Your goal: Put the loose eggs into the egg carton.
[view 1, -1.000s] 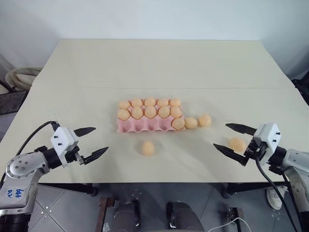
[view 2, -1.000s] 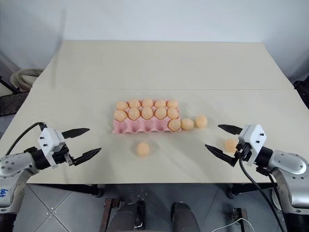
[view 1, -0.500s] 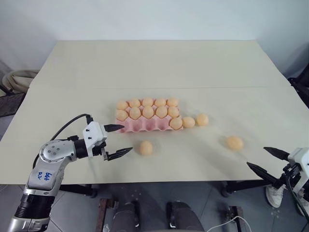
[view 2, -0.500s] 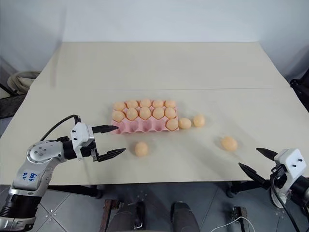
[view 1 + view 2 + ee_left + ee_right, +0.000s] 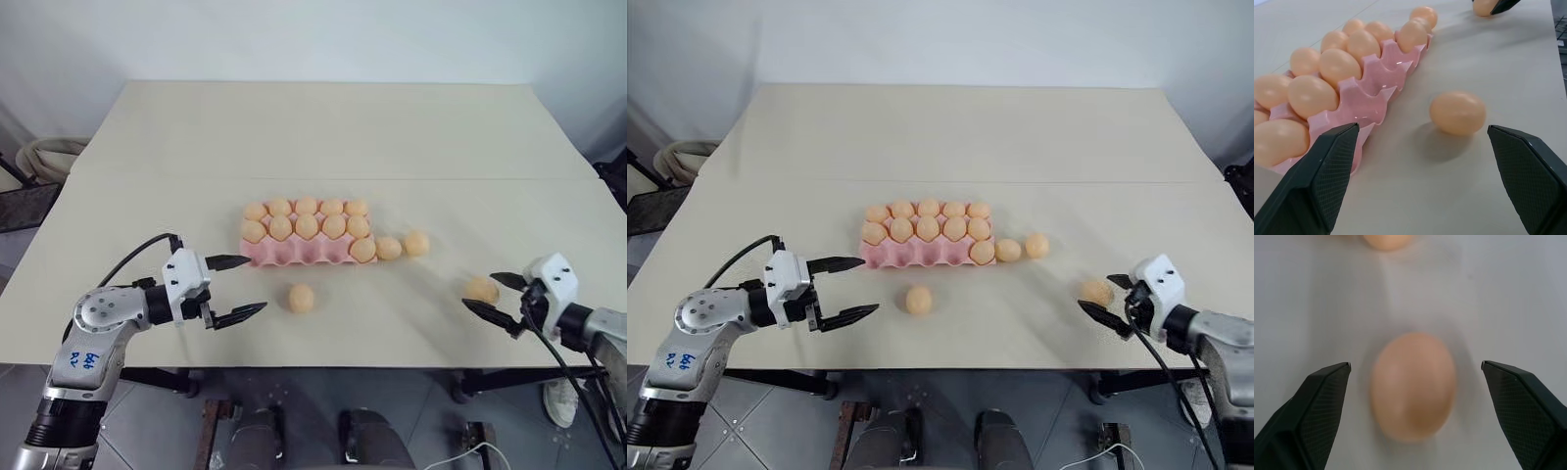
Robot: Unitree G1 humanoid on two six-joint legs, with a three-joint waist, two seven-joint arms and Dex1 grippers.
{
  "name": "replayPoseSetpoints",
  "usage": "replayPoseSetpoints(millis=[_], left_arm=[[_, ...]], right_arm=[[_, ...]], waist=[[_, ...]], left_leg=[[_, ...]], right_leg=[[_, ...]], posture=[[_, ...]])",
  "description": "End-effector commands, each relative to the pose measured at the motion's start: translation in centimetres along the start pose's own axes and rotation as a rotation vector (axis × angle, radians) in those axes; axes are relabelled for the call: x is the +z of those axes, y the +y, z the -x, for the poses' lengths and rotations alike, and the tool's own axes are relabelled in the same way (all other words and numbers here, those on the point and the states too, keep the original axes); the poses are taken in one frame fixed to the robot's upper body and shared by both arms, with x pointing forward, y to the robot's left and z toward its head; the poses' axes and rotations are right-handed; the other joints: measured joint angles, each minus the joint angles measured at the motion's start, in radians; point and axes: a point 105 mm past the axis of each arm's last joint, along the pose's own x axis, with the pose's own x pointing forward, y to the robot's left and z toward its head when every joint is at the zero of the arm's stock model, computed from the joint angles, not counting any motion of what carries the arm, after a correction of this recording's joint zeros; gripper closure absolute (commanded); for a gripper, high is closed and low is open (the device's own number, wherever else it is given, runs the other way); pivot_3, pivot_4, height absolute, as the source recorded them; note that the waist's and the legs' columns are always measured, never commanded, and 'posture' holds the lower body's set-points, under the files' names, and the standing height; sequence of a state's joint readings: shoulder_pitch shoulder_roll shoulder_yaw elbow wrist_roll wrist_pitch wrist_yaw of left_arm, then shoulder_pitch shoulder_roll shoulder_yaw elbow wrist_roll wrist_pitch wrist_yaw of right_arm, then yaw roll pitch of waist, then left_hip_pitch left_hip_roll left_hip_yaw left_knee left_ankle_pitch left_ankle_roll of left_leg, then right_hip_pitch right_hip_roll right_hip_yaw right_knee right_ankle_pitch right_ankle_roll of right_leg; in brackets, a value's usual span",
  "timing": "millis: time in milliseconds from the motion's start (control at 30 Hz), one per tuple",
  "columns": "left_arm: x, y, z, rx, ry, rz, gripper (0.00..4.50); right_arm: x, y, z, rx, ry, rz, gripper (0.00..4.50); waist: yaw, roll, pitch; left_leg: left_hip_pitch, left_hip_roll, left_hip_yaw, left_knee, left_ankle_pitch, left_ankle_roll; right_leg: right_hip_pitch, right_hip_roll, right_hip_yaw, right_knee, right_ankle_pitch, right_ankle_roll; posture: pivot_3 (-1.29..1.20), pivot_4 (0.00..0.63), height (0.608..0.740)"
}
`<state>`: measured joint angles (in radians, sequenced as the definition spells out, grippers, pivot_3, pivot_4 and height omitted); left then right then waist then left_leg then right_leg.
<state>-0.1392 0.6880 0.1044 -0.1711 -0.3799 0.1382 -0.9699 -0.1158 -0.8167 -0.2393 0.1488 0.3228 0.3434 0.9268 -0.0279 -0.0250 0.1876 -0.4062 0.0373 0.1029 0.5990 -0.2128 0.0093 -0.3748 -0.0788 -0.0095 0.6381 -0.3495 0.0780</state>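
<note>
Head view: pink egg carton (image 5: 304, 245) mid-table (image 5: 323, 127), eleven eggs seated, front row holds one at its right end. Four loose eggs: two (image 5: 389, 248) (image 5: 416, 243) just beside the carton's right end, one (image 5: 301, 298) in front of the carton, one (image 5: 480, 289) near the right edge. Nothing blocks either arm.

Left wrist: my left gripper (image 5: 1420, 171) is spread wide, empty, the front egg (image 5: 1457, 113) lying between the fingers but further out; carton (image 5: 1371, 93) beside one finger.

Right wrist: my right gripper (image 5: 1413, 406) is parted, straddling an egg (image 5: 1413, 384), not touching it.
</note>
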Motion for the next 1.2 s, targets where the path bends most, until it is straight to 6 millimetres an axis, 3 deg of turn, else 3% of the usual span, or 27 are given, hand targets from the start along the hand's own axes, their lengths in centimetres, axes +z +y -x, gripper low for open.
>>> replayPoseSetpoints(millis=[33,167,233,333,467,567,767,933,1200], left_arm=[[1.2,0.0,0.7,0.028,-0.015,-0.043,0.00],[1.1,-0.1,1.2,0.052,-0.005,-0.037,0.00],[1.0,-0.1,1.4,0.065,-0.002,-0.034,0.00],[0.8,0.6,2.2,0.137,-0.001,-0.015,0.00],[0.3,1.7,3.6,0.266,-0.019,0.044,0.00],[-0.3,1.4,4.2,0.296,-0.006,0.068,0.00],[-0.5,0.6,4.6,0.299,0.001,0.069,0.00],[-0.1,0.5,4.3,0.292,0.001,0.047,0.00],[0.4,0.0,3.8,0.268,-0.005,0.045,0.00]], right_arm=[[1.0,-0.5,0.2,-0.006,-0.033,0.024,0.92],[1.6,-0.1,0.3,0.024,-0.070,0.048,2.44],[2.7,0.6,0.4,0.065,-0.124,0.058,2.80],[5.9,3.1,-0.6,0.173,-0.214,0.107,2.82],[11.3,7.2,-3.7,0.288,-0.316,0.176,2.82],[14.0,10.1,-6.5,0.336,-0.319,0.216,2.82],[16.0,14.0,-10.6,0.419,-0.279,0.237,2.82],[15.8,15.1,-12.5,0.444,-0.235,0.252,2.82],[16.8,15.1,-12.2,0.438,-0.288,0.243,0.11]], waist=[[0.000,0.000,0.000],[0.000,0.000,0.000],[-0.001,0.000,0.000],[-0.004,0.000,0.000],[-0.029,0.000,0.000],[-0.031,0.000,0.000],[-0.019,0.000,0.000],[-0.021,0.000,0.000],[-0.032,0.000,0.000]], left_leg=[[0.000,0.000,0.000,0.000,0.000,0.001],[0.000,0.000,0.000,0.000,0.001,0.002],[0.000,0.000,0.000,0.000,0.000,0.001],[0.000,0.000,0.001,0.000,0.000,0.001],[0.001,0.001,0.001,0.001,0.000,-0.002],[0.002,0.001,0.000,0.001,0.000,-0.003],[-0.003,0.000,-0.004,-0.001,-0.001,-0.005],[-0.006,0.000,-0.005,-0.003,-0.002,-0.005],[-0.008,0.001,-0.004,-0.003,-0.002,-0.003]], right_leg=[[0.000,0.000,0.000,0.000,0.000,0.000],[0.000,0.000,0.000,0.000,0.000,0.000],[0.000,0.000,0.000,0.000,0.000,0.001],[0.000,0.000,0.000,0.000,0.000,0.001],[0.000,0.001,0.001,0.005,0.000,0.001],[-0.001,0.001,0.001,0.006,0.000,0.000],[-0.004,-0.001,-0.003,0.002,-0.001,-0.002],[-0.004,-0.002,-0.006,-0.003,-0.001,-0.002],[-0.007,-0.001,-0.007,-0.002,-0.001,-0.002]], posture=[[0.00,0.150,0.740],[0.00,0.150,0.740],[0.00,0.150,0.740],[0.00,0.150,0.740],[0.00,0.150,0.740],[0.00,0.150,0.740],[0.00,0.150,0.740],[0.00,0.150,0.740],[0.00,0.150,0.740]])
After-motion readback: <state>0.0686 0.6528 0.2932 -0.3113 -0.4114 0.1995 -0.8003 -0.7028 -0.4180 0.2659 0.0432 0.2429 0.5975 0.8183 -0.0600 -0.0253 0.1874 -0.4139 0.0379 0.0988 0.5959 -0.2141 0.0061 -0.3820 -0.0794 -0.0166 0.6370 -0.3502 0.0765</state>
